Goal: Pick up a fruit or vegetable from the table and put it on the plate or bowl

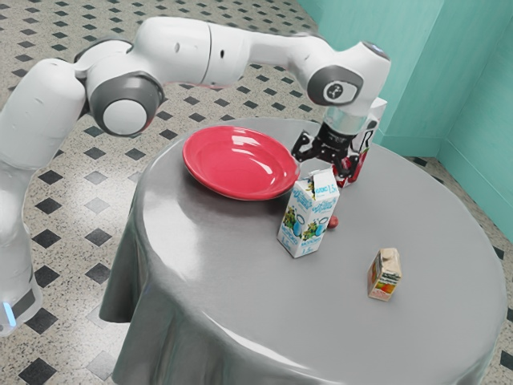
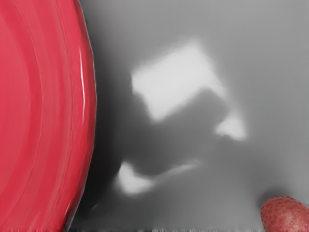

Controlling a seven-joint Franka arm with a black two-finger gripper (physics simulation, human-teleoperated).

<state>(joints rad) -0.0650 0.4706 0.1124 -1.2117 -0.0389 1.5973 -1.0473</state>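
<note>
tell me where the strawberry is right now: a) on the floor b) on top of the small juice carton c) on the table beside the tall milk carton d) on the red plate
c: the strawberry lies on the grey table beside the tall milk carton, off the red plate.

Plate [image 1: 239,163] is showing a smooth, glossy finish. Counter cloth [image 1: 240,305] is gleaming softly, satin-like. Strawberry [image 2: 285,216] is looking dimpled, matt.
</note>
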